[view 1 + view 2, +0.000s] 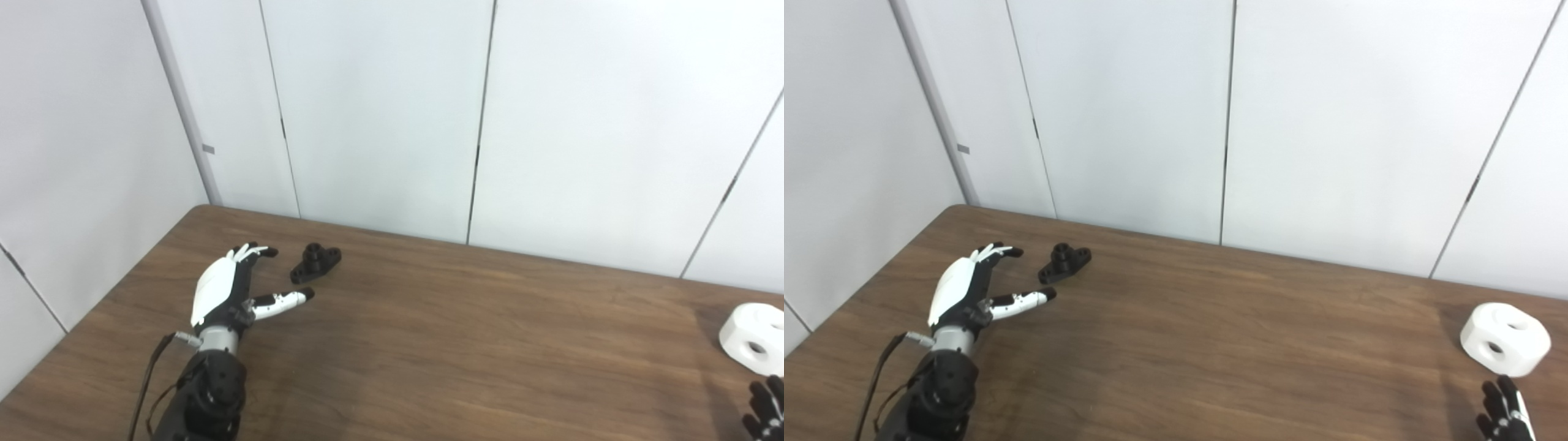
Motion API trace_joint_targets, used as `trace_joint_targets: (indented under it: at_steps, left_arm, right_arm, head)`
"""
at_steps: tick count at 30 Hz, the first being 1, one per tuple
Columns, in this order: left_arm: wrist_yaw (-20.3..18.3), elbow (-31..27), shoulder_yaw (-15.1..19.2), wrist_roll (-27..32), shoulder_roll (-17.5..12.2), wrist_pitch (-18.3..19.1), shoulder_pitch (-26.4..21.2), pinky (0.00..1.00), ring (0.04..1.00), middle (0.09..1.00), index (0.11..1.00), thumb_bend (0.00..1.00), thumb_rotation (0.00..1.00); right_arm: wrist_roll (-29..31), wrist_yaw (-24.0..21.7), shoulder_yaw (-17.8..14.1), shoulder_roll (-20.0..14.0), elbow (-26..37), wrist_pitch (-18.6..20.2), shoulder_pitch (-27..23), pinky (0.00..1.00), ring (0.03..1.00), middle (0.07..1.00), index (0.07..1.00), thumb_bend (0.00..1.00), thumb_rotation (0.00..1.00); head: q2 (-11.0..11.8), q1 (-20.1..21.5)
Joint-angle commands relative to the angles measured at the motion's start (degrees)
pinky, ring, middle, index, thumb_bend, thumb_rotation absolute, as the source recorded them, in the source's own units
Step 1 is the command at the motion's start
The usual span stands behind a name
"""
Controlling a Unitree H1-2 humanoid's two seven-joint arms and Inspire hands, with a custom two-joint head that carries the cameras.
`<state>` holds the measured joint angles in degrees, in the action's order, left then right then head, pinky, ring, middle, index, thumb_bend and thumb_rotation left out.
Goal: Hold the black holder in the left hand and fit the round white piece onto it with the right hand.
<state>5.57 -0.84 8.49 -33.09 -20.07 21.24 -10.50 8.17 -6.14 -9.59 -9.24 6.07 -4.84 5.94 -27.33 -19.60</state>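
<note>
The black holder point(315, 262) lies flat on the brown table point(429, 331) toward the back left. My left hand point(229, 288) rests just left of it, open, with the thumb stretched out below the holder and the fingers beside it, not touching it. The round white piece point(1505, 339), a chunky disc with holes, sits at the far right of the table. Only the fingertips of my right hand point(1503, 413) show at the bottom right corner, a short way in front of the white piece; they are spread and hold nothing.
White wall panels point(392, 110) close off the back and left sides right at the table's far edge. A cable point(147, 380) runs along my left forearm.
</note>
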Motion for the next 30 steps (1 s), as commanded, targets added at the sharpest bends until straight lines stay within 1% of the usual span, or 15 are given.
trace_joint_targets:
  at_steps: [1,4,6,14,17,22,30]
  left_arm:
    - [1.37,0.33,-0.42,-1.44,-2.28,-0.04,-2.92,1.00,1.000,0.958,0.804,0.93,0.41]
    - [1.74,2.75,-1.24,-1.81,-2.68,0.75,-4.56,1.00,1.000,0.959,0.805,0.92,0.40]
    - [2.13,4.79,-1.77,-1.92,-3.00,0.96,-5.73,1.00,1.000,0.959,0.803,0.92,0.39]
    - [3.08,11.10,-3.75,-1.83,-4.33,1.28,-9.03,1.00,1.000,0.962,0.805,0.93,0.41]
    - [3.60,12.91,-4.74,-2.04,-4.76,1.21,-10.09,1.00,1.000,0.959,0.802,0.92,0.40]
    - [3.70,15.29,-6.09,-2.12,-5.27,1.72,-11.83,1.00,1.000,0.961,0.805,0.90,0.39]
    - [4.36,20.11,-7.87,-1.69,-5.37,1.50,-14.73,1.00,1.000,0.960,0.796,0.90,0.39]
  right_arm:
    - [0.92,0.19,0.57,1.39,-1.12,-1.18,1.11,1.00,1.000,0.975,0.989,0.66,1.00]
    - [0.67,0.50,0.55,1.53,-0.95,-0.96,1.10,1.00,0.997,0.969,0.984,0.65,1.00]
    - [0.86,0.54,0.48,1.63,-0.82,-0.76,1.12,1.00,0.991,0.965,0.978,0.67,1.00]
    - [0.84,0.49,0.45,1.64,-0.54,-0.64,1.23,1.00,0.988,0.961,0.975,0.66,1.00]
    - [1.07,0.57,0.37,1.76,-0.34,-0.23,1.27,1.00,0.988,0.961,0.975,0.68,1.00]
    - [0.70,0.69,0.45,1.84,-0.34,-0.34,1.28,1.00,0.987,0.961,0.973,0.66,1.00]
    - [-0.56,1.18,0.84,1.98,-0.10,-0.23,1.39,1.00,0.982,0.951,0.967,0.67,1.00]
  head:
    - [-0.13,-0.03]
    - [-0.12,-0.01]
    - [-0.18,0.07]
    - [-0.35,0.06]
    - [-0.36,0.25]
    - [-0.34,0.53]
    - [-0.25,1.08]
